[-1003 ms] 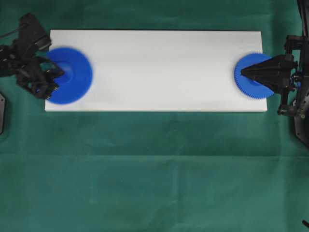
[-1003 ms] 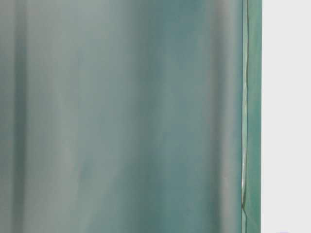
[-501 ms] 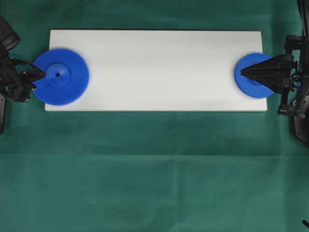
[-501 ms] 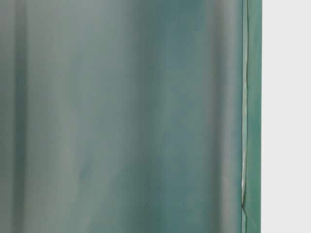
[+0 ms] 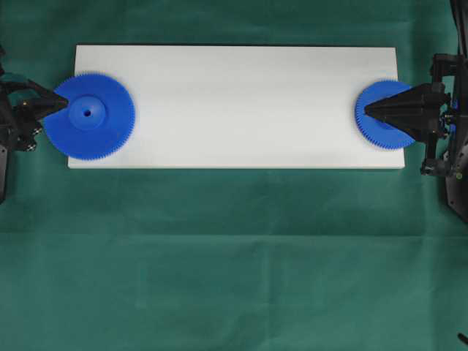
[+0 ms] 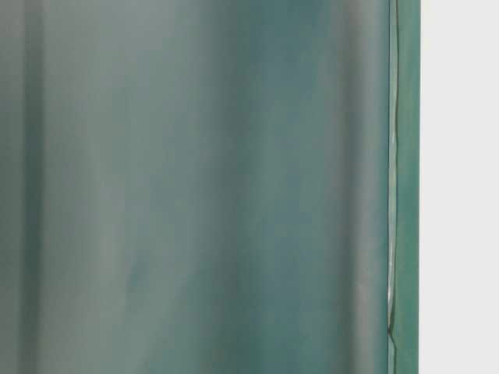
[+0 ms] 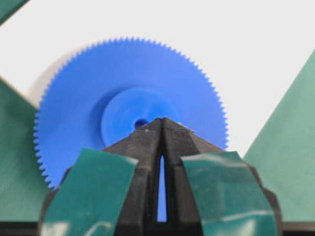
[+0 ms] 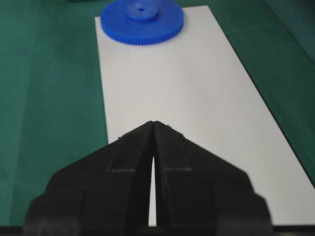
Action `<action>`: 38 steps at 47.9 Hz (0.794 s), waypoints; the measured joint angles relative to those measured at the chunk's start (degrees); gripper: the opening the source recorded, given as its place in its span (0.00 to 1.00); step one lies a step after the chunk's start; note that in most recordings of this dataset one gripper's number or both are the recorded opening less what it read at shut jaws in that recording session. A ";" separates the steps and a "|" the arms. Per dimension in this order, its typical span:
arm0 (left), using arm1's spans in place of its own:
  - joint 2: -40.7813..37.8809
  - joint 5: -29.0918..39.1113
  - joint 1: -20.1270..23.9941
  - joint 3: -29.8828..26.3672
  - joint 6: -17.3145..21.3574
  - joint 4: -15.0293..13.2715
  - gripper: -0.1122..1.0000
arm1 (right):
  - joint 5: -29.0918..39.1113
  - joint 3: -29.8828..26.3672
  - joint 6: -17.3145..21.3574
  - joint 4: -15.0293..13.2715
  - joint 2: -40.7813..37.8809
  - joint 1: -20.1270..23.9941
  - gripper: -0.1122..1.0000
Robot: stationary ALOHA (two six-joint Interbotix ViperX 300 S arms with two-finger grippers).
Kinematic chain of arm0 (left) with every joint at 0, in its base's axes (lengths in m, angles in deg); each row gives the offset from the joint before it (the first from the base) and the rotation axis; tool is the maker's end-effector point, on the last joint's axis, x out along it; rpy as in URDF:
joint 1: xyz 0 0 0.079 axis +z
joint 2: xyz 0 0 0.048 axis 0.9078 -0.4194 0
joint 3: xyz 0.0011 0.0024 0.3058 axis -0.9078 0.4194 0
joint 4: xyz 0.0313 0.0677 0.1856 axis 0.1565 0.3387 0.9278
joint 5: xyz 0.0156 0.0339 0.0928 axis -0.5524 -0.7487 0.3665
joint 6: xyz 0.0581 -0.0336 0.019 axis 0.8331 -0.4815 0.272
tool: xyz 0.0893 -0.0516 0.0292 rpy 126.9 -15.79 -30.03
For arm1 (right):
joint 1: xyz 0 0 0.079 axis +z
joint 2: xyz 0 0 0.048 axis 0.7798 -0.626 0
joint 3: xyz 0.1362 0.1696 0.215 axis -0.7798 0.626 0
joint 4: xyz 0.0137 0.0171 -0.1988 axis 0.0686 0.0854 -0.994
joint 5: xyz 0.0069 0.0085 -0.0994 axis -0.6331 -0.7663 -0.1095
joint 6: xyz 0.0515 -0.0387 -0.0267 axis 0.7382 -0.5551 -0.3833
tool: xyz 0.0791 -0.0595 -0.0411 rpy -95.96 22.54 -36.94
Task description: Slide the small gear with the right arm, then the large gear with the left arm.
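A long white rectangular board [image 5: 241, 102] lies flat on the green cloth [image 5: 234, 256] that covers the tabletop, the cloth showing on every side of the board and hanging in soft folds behind it [image 6: 195, 187].

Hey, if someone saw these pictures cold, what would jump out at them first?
Two bright blue gears at opposite ends of a long white board on green cloth: the large gear overhanging its left end, the small gear at its right. A pointed black gripper sits shut at each: the left gripper, the right gripper.
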 measured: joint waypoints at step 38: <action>1.93 -7.38 -6.33 0.26 0.09 0.00 0.10 | -0.09 0.53 0.00 0.00 0.00 0.00 0.55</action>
